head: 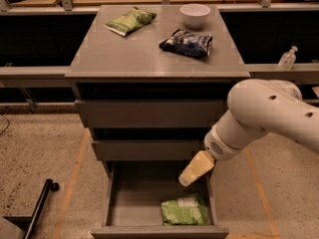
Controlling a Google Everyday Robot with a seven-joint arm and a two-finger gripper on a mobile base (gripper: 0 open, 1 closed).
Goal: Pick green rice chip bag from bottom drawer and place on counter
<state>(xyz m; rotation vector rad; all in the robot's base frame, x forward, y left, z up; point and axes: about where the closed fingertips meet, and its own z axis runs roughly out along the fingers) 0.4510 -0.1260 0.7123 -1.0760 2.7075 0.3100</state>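
Observation:
The green rice chip bag (184,210) lies in the open bottom drawer (133,199), at its front right corner, whitish end toward the back. My gripper (195,168), pale yellow at the end of the white arm (264,116), hangs over the drawer's right side. It is just above and behind the bag and does not touch it. The grey counter (149,56) tops the cabinet above.
On the counter lie a flatter dark green bag (130,20), a dark blue-and-white bag (187,42) and a white bowl (195,14). The two upper drawers are shut. A clear bottle (288,59) stands on the right rail. A black pole (40,209) lies on the floor at left.

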